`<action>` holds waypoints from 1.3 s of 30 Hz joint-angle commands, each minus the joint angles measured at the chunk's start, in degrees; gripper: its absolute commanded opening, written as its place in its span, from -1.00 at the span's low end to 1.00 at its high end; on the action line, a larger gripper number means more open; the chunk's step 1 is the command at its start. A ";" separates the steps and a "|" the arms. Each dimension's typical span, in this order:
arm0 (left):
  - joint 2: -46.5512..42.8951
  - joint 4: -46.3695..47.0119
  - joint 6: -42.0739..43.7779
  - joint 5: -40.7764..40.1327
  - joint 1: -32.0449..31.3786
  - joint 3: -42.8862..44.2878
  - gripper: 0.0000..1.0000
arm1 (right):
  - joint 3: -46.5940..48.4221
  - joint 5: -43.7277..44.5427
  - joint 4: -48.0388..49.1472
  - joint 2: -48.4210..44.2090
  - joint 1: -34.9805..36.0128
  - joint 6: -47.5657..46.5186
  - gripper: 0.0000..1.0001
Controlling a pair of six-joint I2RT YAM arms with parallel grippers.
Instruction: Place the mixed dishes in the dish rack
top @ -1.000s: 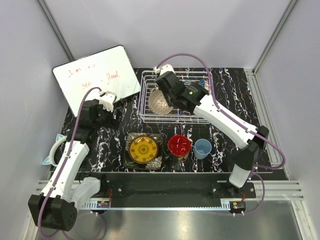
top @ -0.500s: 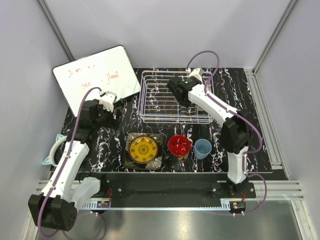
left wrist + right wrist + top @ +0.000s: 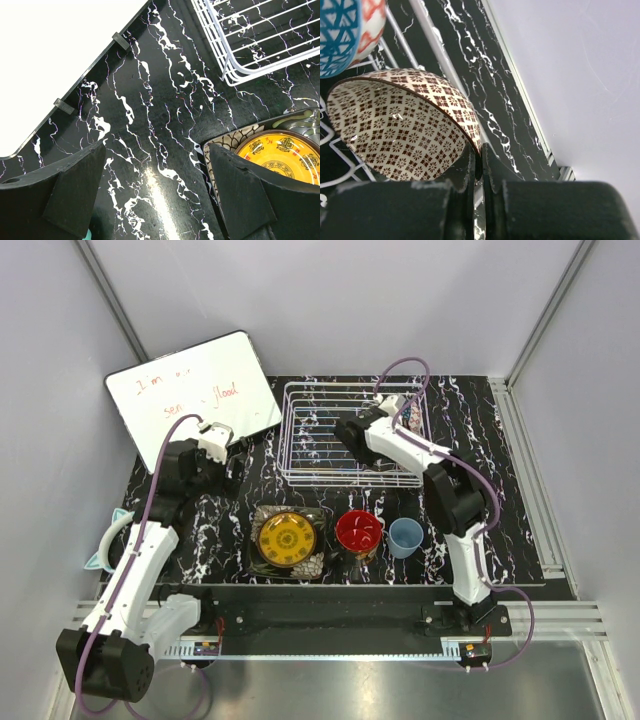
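Note:
My right gripper [image 3: 481, 152] is shut on the rim of a brown-and-white patterned bowl [image 3: 405, 125], held tilted over the white wire dish rack [image 3: 427, 30]. A blue patterned bowl [image 3: 337, 35] is beside it at the upper left. From above, the right gripper [image 3: 347, 428] hangs over the right end of the dish rack [image 3: 290, 435], and the held bowl is mostly hidden under the arm. A yellow-and-dark plate [image 3: 288, 538] lies on a floral dish [image 3: 318, 562], with a red bowl [image 3: 358, 530] and a pale blue cup [image 3: 405, 537] to its right. My left gripper [image 3: 155, 185] is open and empty above bare table.
A white writing board [image 3: 195, 395] leans at the back left, close to the left gripper [image 3: 228, 470]. Teal headphones [image 3: 105, 545] lie at the table's left edge. The plate [image 3: 285, 155] and a rack corner [image 3: 250, 55] lie right of the left fingers. White walls enclose the table.
The right arm has folded back, carrying the patterned bowl from the rack's left part to its right end, where it is now mostly hidden from above. The left arm has not moved.

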 commanded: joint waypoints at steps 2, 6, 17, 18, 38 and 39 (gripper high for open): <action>-0.08 2.51 -0.57 0.54 -0.36 0.32 0.79 | 3.31 5.94 -14.12 3.45 -0.16 5.75 -1.00; -0.26 2.51 -0.65 0.45 -0.45 0.23 0.79 | 3.67 4.62 -14.83 4.60 0.02 5.84 -1.00; -0.08 3.13 0.49 0.28 -0.45 -0.65 0.79 | 3.14 0.41 -15.09 4.61 3.71 5.14 0.46; -0.08 3.22 0.58 0.19 -0.45 -0.73 0.79 | 3.23 0.23 -15.18 4.17 4.06 5.22 0.47; -5.26 -8.28 18.84 5.10 -0.10 -9.07 0.74 | -5.55 -68.67 21.01 -28.96 16.63 -32.03 0.20; -5.96 -10.30 22.17 6.15 -0.10 -9.60 0.73 | -7.13 -69.38 21.55 -29.15 16.63 -32.91 0.19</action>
